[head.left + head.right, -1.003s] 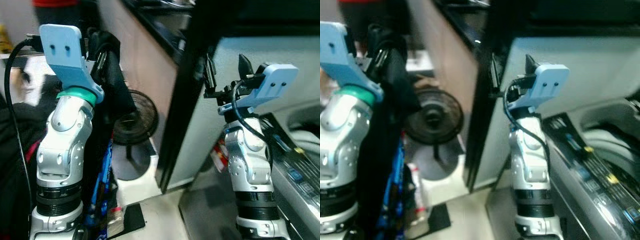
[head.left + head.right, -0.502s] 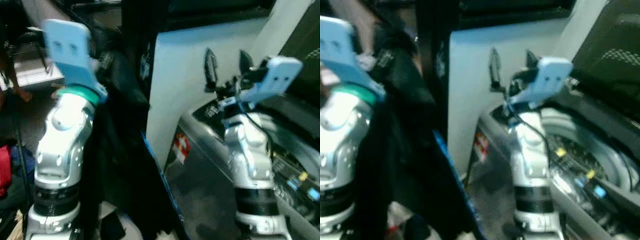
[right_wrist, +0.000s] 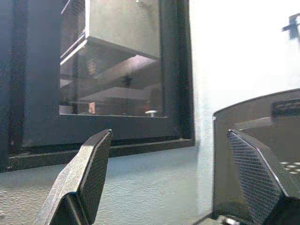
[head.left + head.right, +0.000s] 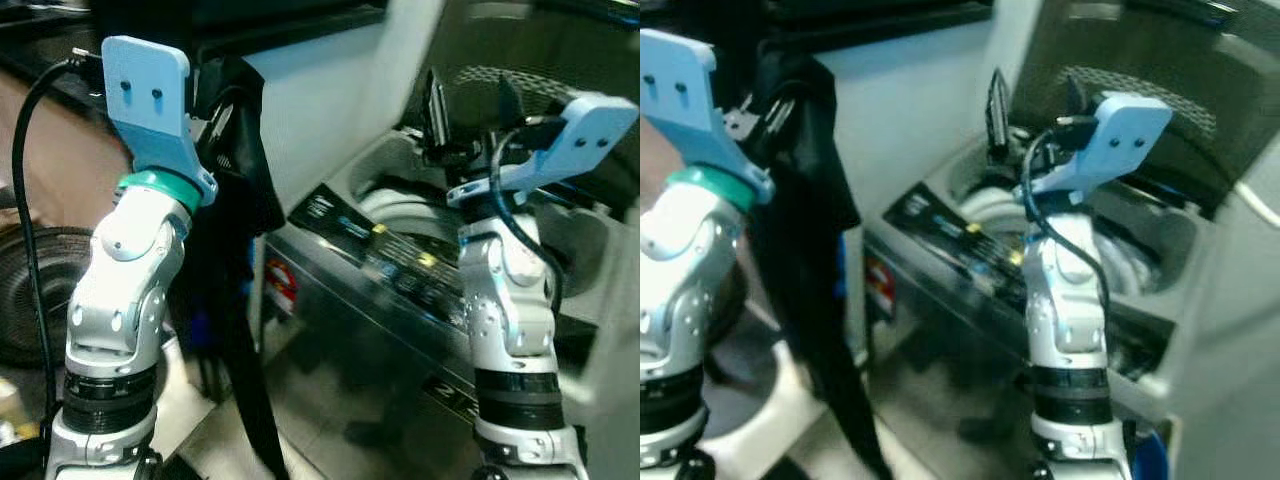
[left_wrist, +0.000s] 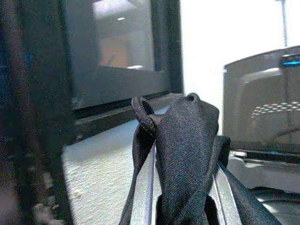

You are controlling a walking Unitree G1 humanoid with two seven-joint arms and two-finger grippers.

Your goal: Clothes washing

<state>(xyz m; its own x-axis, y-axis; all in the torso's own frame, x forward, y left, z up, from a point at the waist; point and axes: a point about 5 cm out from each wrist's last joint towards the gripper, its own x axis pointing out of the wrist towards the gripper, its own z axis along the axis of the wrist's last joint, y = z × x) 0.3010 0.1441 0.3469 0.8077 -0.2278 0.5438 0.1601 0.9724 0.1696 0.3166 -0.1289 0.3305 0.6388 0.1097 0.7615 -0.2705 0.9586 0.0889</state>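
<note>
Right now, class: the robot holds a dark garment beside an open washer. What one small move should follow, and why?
Probably swing the left claw rightward toward the open washer. It is shut on the black garment, which hangs beside the machine, not over the drum. The right claw is open, raised near the lid.

A black cloth point(image 4: 240, 190) hangs long and limp from the left gripper point(image 4: 222, 105). Beside it stands the washing machine point(image 4: 400, 270) with its lid point(image 4: 1140, 90) up.
</note>
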